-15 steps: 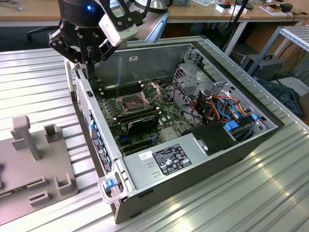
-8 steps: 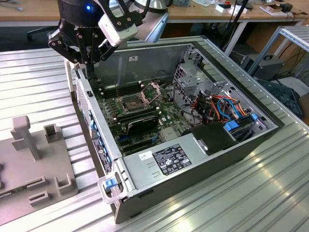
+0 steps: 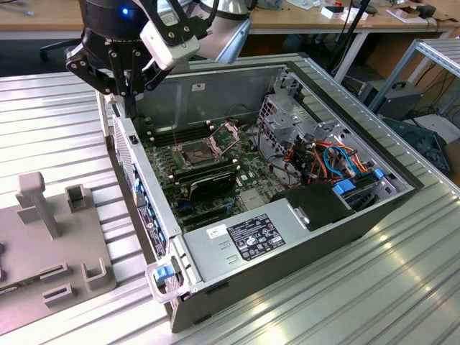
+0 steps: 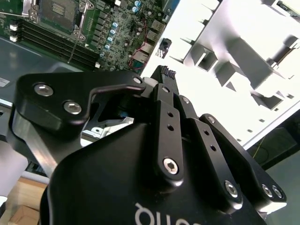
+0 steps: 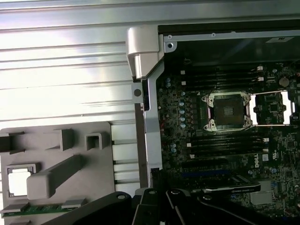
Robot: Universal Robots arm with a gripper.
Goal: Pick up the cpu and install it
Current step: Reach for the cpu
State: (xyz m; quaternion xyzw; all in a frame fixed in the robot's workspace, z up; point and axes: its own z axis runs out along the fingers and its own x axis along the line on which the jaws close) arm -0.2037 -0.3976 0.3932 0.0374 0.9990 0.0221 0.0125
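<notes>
The cpu (image 5: 18, 181) shows as a pale square lying in a pocket of the grey fixture (image 5: 70, 187) in the first wrist view. Inside the open computer case, the motherboard's cpu socket (image 3: 197, 152) (image 5: 228, 110) (image 4: 60, 8) is bare, with its load plate (image 3: 226, 134) (image 5: 272, 108) swung up. My gripper (image 3: 128, 100) (image 4: 166, 72) (image 5: 161, 193) hangs above the case's wall on the exterior view's left, between the fixture and the socket. Its fingers stand together with nothing visible between them.
The case (image 3: 302, 251) lies open on a ribbed metal table (image 3: 50, 129). The grey fixture (image 3: 50, 244) with its tall post sits beside it on the exterior view's left, holding a green memory stick (image 5: 37, 209). A drive cage and coloured cables (image 3: 323, 158) crowd the case's other end.
</notes>
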